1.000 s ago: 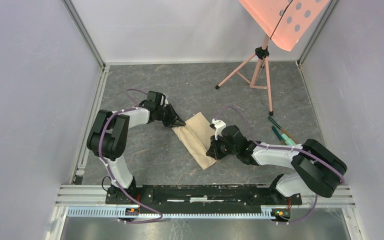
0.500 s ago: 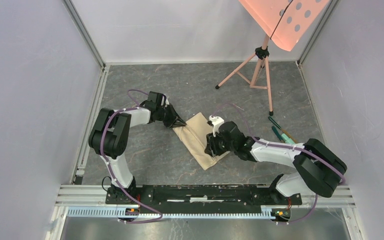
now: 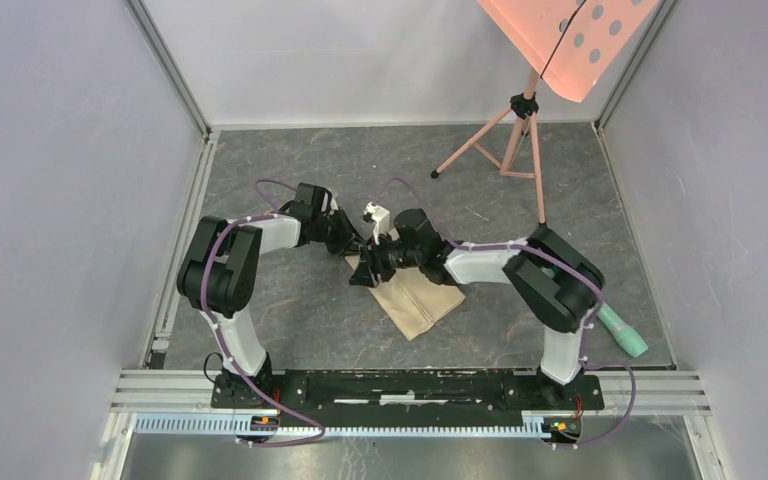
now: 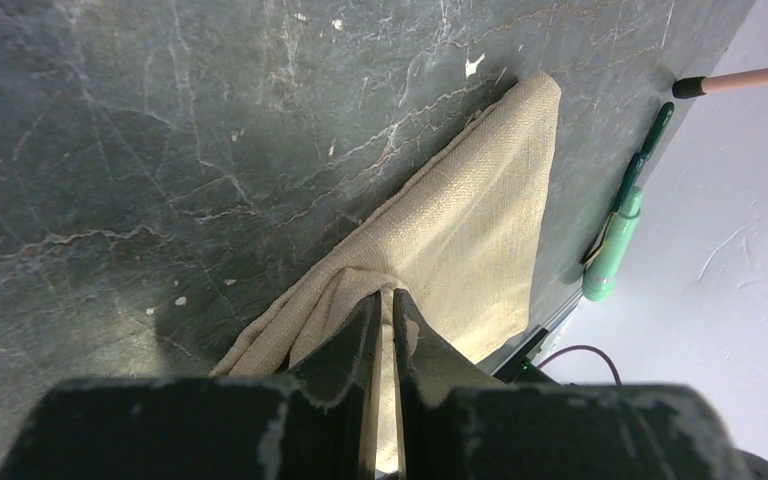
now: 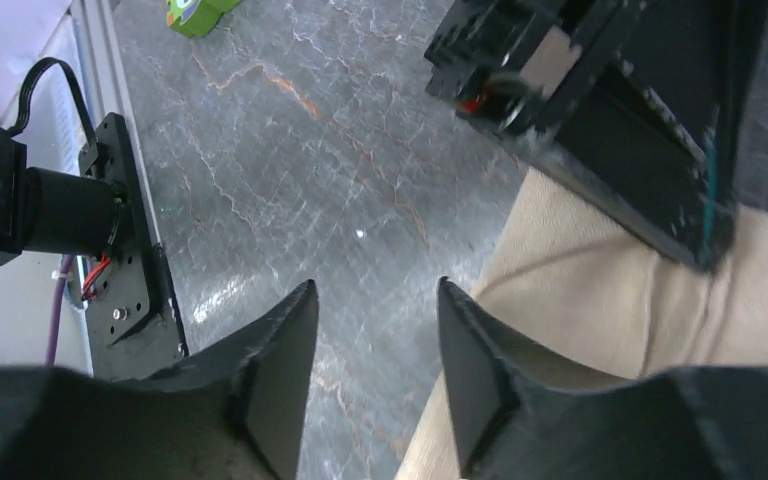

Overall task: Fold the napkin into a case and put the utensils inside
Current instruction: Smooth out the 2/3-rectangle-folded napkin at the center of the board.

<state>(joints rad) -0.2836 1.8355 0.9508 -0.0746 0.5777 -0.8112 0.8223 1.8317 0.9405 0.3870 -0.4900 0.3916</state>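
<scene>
The beige napkin (image 3: 418,298) lies folded into a long strip on the grey table, running from the left gripper toward the near right. My left gripper (image 3: 361,244) is shut on the strip's far-left corner; the left wrist view shows cloth (image 4: 465,225) bunched between the closed fingertips (image 4: 385,297). My right gripper (image 3: 364,276) hovers just beside it, at the napkin's left edge. Its jaws are open and hold nothing, with bare table between them (image 5: 375,300) and the napkin (image 5: 600,300) to their right. Utensils with dark green handles lie at the right.
A mint-green cylinder (image 3: 622,331) lies by the right arm's elbow, with the dark green-handled utensils (image 4: 644,150) beside it in the left wrist view. A pink tripod (image 3: 505,140) stands at the back right. A green toy (image 5: 195,12) sits at the far edge of the right wrist view.
My right gripper has let go of the napkin's near edge, opened, and swung left across the cloth to the left gripper's side. The left gripper has stayed shut on its corner.
</scene>
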